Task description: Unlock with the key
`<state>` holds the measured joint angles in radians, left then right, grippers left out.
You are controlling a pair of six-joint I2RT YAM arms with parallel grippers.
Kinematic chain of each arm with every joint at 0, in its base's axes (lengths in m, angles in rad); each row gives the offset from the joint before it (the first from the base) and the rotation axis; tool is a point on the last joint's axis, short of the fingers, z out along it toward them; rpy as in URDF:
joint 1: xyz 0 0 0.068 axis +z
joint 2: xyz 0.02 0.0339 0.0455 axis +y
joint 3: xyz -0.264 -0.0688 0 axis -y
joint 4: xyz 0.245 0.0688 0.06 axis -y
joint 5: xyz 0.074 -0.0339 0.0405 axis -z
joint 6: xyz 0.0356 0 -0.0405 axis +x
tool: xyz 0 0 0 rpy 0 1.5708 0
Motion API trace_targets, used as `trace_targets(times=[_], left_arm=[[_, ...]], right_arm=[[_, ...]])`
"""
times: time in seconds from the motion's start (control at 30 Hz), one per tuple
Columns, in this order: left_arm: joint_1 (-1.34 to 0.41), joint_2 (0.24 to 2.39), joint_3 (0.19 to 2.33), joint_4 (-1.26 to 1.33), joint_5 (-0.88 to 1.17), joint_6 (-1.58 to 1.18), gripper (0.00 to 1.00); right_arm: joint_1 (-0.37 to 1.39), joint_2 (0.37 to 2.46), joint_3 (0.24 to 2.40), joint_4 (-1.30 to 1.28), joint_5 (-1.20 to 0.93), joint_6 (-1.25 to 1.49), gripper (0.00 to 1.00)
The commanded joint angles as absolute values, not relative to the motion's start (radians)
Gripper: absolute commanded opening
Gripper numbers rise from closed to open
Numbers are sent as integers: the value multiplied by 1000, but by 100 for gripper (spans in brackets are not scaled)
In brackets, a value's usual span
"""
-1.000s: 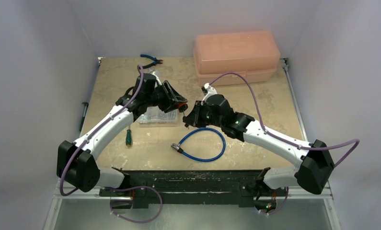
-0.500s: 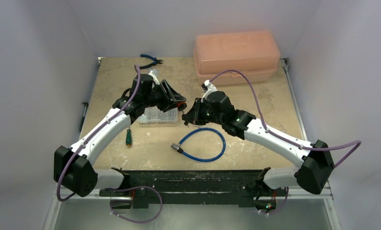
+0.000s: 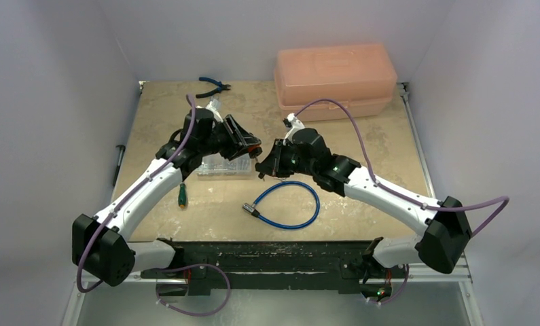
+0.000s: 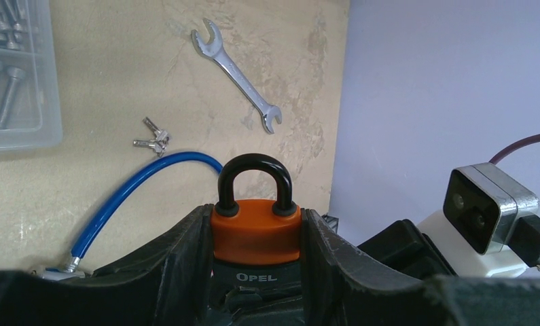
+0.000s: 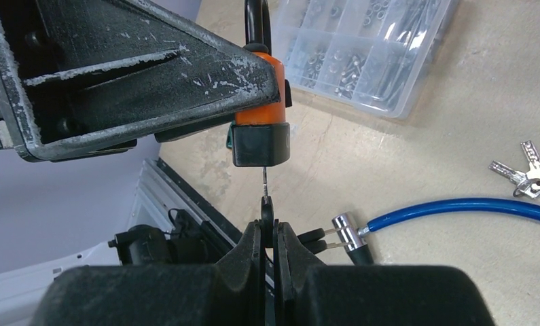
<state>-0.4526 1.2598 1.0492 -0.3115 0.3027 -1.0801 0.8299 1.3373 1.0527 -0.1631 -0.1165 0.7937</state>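
My left gripper (image 4: 255, 234) is shut on the orange padlock (image 4: 255, 227), which has a black shackle and a black base and is held off the table. In the right wrist view the padlock (image 5: 260, 115) hangs from a left finger (image 5: 138, 75). My right gripper (image 5: 267, 229) is shut on the key's black head (image 5: 267, 209). The thin blade (image 5: 264, 180) points up and its tip meets the padlock's black underside; how deep it sits I cannot tell. In the top view both grippers, left (image 3: 248, 146) and right (image 3: 262, 163), meet mid-table.
A blue cable lock (image 3: 287, 204) with a chrome end (image 5: 348, 231) lies below the grippers. A bare silver key bunch (image 5: 525, 173), a wrench (image 4: 236, 75), a clear parts box (image 3: 219, 164), a green screwdriver (image 3: 182, 195), blue pliers (image 3: 212, 85) and a pink toolbox (image 3: 335, 78) lie around.
Both grippers have shifted slightly up and left and stayed about the same distance apart. The key now reaches the padlock's underside.
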Motion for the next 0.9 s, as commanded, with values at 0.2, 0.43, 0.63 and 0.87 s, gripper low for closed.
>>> trace_targets(times=[0.2,0.43,0.63,0.87], left_arm=[[-454,1190,1037,-258,307,-1068,0],[-454,1182,1027,-255,300,-1055,0],[-454,1160,1006,-230,295,-1045,0],[-455,1129,984,-204,283,-1052,0]], right_arm=[[816,1365,1120,-92,-110,844,0],[804,1389,1143,-84,-137,859,0],[774,1401,1162,-65,-192,894,0],[753,1407,1153,-38,-223,925,0]])
